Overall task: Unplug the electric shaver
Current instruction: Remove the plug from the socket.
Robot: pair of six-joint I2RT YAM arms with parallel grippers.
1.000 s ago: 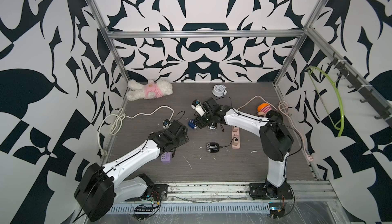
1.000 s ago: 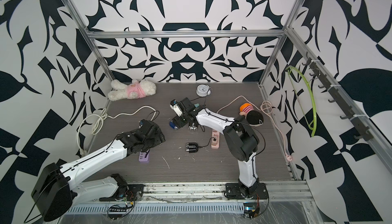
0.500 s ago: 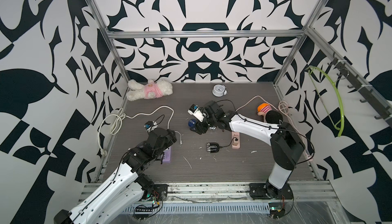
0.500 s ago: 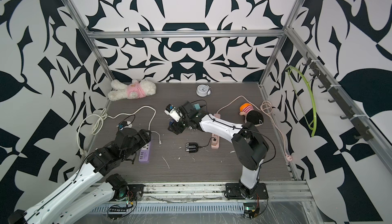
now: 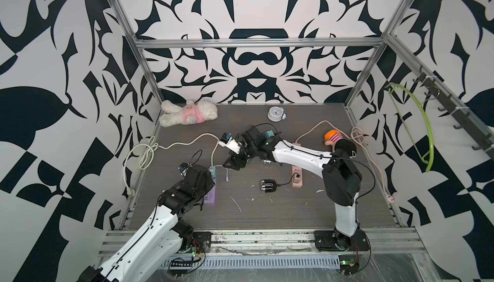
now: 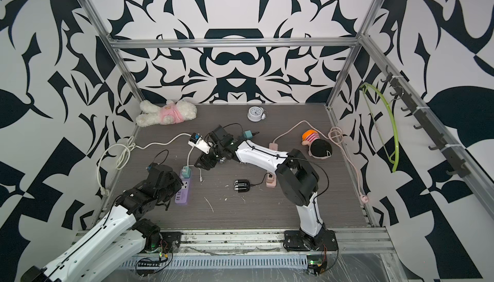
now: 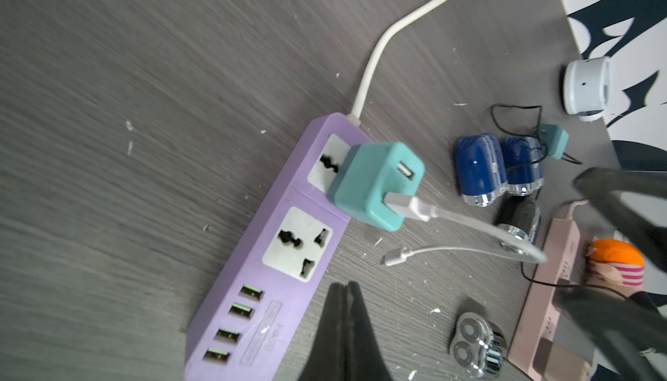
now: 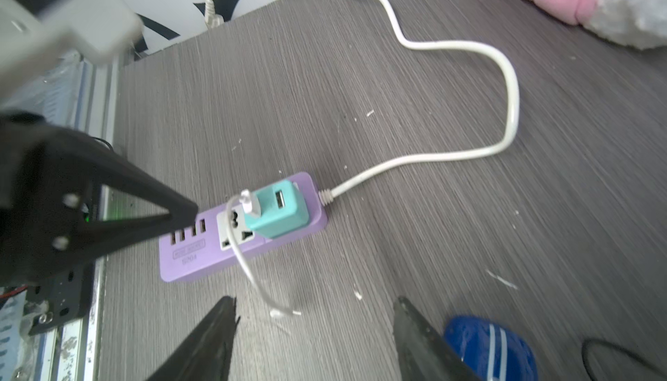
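Shaver [image 5: 268, 185], seemingly corded, on grey tabletop [image 5: 294, 219].

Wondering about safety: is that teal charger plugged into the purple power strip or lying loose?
Plugged in: the teal charger sits in the end socket of the purple power strip, by its white cord.

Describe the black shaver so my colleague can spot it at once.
On the grey table, find the pink power strip. The black shaver lies beside it, nearer the table's middle, cabled into it; the blue shavers lie farther back.

Left pincer [image 7: 343, 289] closed, retreated; right pincer [image 8: 315, 301] advanced.
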